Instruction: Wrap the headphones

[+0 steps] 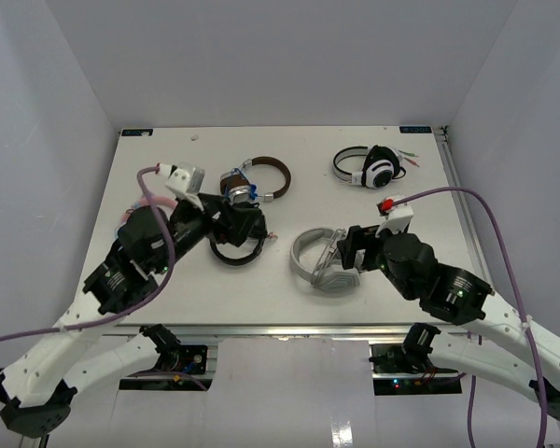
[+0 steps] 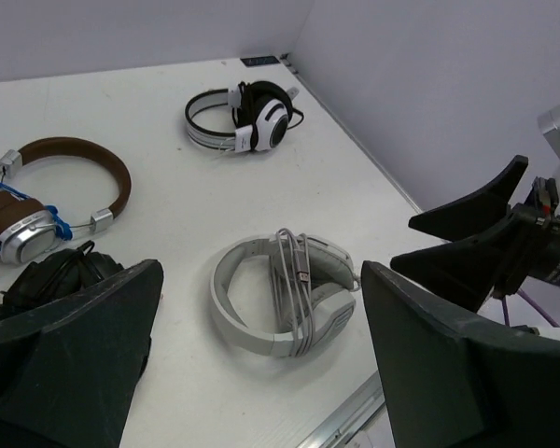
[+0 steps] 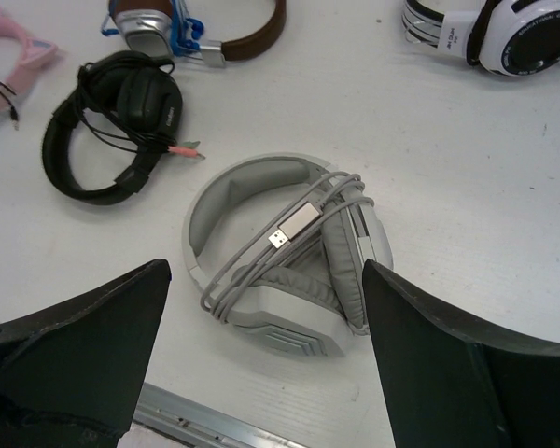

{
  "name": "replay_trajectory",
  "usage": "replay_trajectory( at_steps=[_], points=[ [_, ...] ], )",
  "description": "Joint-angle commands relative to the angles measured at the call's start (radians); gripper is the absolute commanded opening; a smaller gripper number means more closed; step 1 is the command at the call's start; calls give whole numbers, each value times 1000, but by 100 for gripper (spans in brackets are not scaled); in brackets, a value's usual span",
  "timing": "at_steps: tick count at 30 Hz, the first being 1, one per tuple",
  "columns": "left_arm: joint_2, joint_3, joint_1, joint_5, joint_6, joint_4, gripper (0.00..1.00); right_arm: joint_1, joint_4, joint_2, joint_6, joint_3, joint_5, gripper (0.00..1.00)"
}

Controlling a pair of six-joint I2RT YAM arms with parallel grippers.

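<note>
Headphones [image 1: 322, 261] in white and light grey lie flat on the surface [image 1: 317, 201], toward its near edge and right of the middle, and we take the scene from the largest thing down. Plain pale walls [image 1: 280, 56] close the surface in on three sides. It is a white rectangular top, with a metal rail [image 3: 196, 415] along the near edge. We see the left arm [image 1: 140, 252] reaching over the left half and the right arm [image 1: 420, 271] over the right half, a purple cable [image 1: 485, 215] looping off the right one. The left jaws stand wide apart with nothing between them, above the black pair [image 1: 235, 245] and well left of the headphones. The right jaws are likewise spread and gripping nothing, hanging above the right side of the headphones. Their thin grey cord [image 3: 252, 266] is wound several times across the band and ear cups, and its plug [image 3: 289, 229] rests on top of the turns. Farther back we find a pair with a brown band and silver cups [image 2: 19, 224] left of the middle, and a white pair with black cups [image 1: 371, 168] near the far right corner. At the far left a pink item [image 3: 23, 58] shows only in part.
</note>
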Motion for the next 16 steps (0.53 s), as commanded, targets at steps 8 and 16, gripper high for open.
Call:
replay_trajectory(
  at_steps=[8, 16],
  points=[
    [-329, -295, 3, -56, -43, -31, 98, -5, 27, -143, -22, 5, -65, 90],
    [-267, -282, 3, -12, -47, -65, 98, -5, 26, -166, -31, -5, -63, 90]
  ],
)
